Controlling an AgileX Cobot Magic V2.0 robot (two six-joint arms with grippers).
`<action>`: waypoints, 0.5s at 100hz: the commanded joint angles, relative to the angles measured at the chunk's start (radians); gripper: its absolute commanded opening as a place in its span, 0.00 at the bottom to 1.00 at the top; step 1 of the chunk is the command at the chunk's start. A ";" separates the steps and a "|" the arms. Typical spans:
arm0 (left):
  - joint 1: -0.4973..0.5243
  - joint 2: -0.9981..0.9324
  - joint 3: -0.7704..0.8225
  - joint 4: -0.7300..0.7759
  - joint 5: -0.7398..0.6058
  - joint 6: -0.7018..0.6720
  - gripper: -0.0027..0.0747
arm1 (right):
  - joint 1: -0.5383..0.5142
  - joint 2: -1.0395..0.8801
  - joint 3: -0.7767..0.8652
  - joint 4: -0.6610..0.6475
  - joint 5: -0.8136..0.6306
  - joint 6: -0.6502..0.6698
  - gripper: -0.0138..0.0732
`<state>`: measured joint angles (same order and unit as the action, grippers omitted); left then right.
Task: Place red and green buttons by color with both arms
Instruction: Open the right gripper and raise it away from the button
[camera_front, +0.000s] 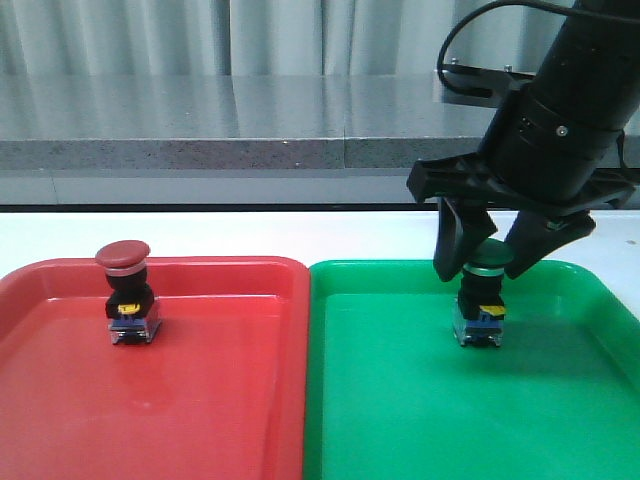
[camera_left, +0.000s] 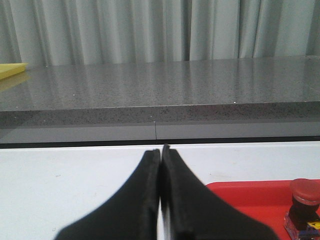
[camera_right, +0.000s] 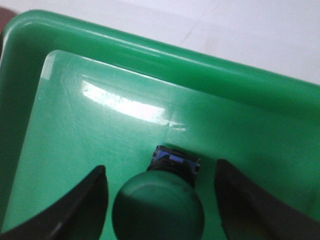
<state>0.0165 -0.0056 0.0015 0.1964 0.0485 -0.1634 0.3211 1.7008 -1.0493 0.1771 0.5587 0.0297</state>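
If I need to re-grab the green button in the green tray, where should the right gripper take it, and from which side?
Take the green button by its round cap, from above: it stands upright on the green tray, cap topmost. The right gripper is open with its fingers either side of it, apart from it, so closing there should probably hold.

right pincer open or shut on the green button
Open: the right pincer straddles the green button, with gaps either side of its cap.

Bkgd: pale grey-white curtain (camera_front: 200, 35) w/ vertical pleats across whole rear. In front of it, speckled grey stone-look counter (camera_front: 200, 120), glossy top reflecting curtain; vertical seam in front edge. Dark gap below counter. White tabletop (camera_front: 250, 235) in fgd. Yellow object (camera_left: 10, 70) at counter's far end in left wrist view. Light even, diffuse.
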 joint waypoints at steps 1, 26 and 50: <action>-0.008 -0.029 0.042 -0.010 -0.081 -0.003 0.01 | -0.001 -0.040 -0.020 0.020 -0.019 0.001 0.80; -0.008 -0.029 0.042 -0.010 -0.081 -0.003 0.01 | -0.001 -0.090 -0.027 0.019 -0.059 0.001 0.81; -0.008 -0.029 0.042 -0.010 -0.081 -0.003 0.01 | -0.006 -0.272 -0.027 -0.058 -0.132 0.000 0.81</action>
<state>0.0165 -0.0056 0.0015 0.1964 0.0485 -0.1634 0.3227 1.5376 -1.0493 0.1504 0.4907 0.0317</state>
